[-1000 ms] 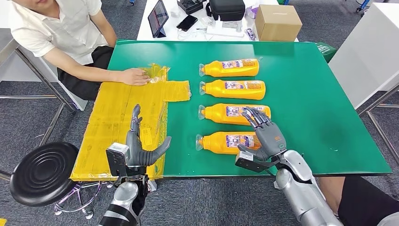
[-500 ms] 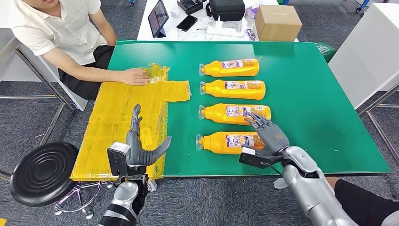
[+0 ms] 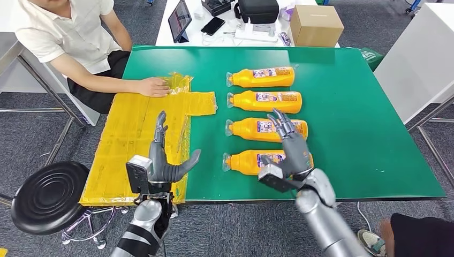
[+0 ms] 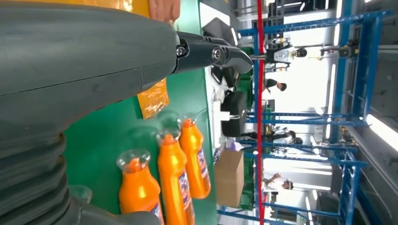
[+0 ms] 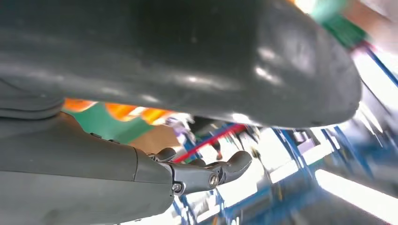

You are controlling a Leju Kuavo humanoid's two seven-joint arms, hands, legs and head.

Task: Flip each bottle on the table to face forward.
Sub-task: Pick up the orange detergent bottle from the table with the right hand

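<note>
Bottles, four, orange with printed labels, lie in a column at frame centre of the head view on the green table point(image 3: 353, 107), caps pointing frame-left; the nearest bottle point(image 3: 251, 161) sits lower centre, partly under the right hand point(image 3: 293, 147), whose fingers are spread and reach up over the next bottle point(image 3: 257, 128). It holds nothing that I can make out. Left hand point(image 3: 163, 160) hovers lower left over yellow wrapping point(image 3: 134, 134), fingers apart and empty; a person's hand point(image 3: 153, 87) rests on that wrapping, upper left. Judgement: to turn the nearest bottle well, wrap the body only, keep fingertips off its neighbour, and roll it in place. Left wrist view adds the transparent caps and three bottles side by side, lower centre, plus a cardboard box point(image 4: 230, 177). Right wrist view is blurred; cannot tell contact there, only slivers of orange and green.
</note>
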